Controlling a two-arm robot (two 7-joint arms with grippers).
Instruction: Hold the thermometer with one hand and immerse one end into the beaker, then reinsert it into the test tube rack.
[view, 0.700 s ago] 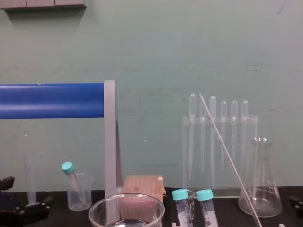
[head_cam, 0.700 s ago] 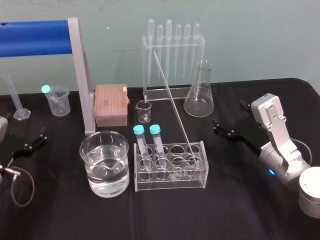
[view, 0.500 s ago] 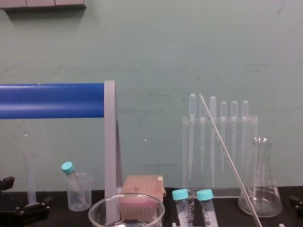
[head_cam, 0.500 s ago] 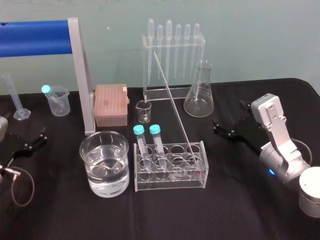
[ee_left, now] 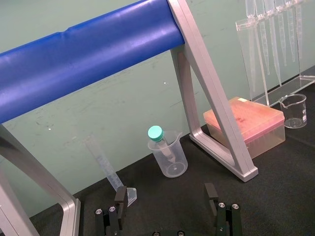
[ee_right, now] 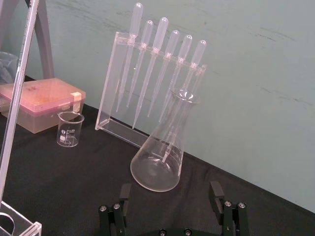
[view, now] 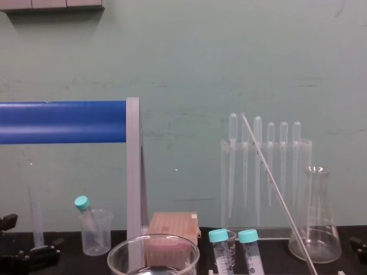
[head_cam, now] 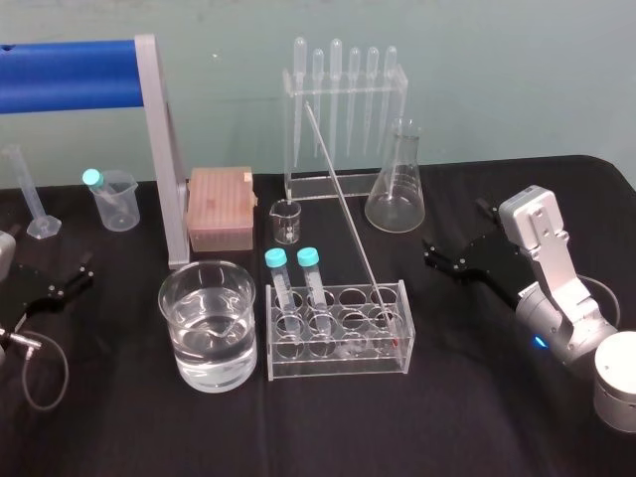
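Observation:
The thermometer (head_cam: 343, 199) leans in the clear test tube rack (head_cam: 338, 366), its lower end in a back right hole and its top tilted toward the back left; it also shows as a slanted rod, thermometer (view: 275, 186) and thermometer (ee_right: 19, 83). The beaker (head_cam: 209, 298), part full of water, stands just left of the rack. My right gripper (head_cam: 454, 231) hovers open to the right of the rack, its fingers (ee_right: 215, 189) apart with nothing between them. My left gripper (head_cam: 72, 276) rests open at the table's left edge, its fingers (ee_left: 120, 196) empty.
Two teal-capped tubes (head_cam: 293, 273) stand in the rack's left holes. Behind are a pipette stand (head_cam: 343, 119), a conical flask (head_cam: 396, 194), a small beaker (head_cam: 286, 221) and a pink tip box (head_cam: 219, 209). A blue bar on a grey frame (head_cam: 164, 149), a plastic beaker (head_cam: 114, 199) and a measuring cylinder (head_cam: 30, 194) stand at the left.

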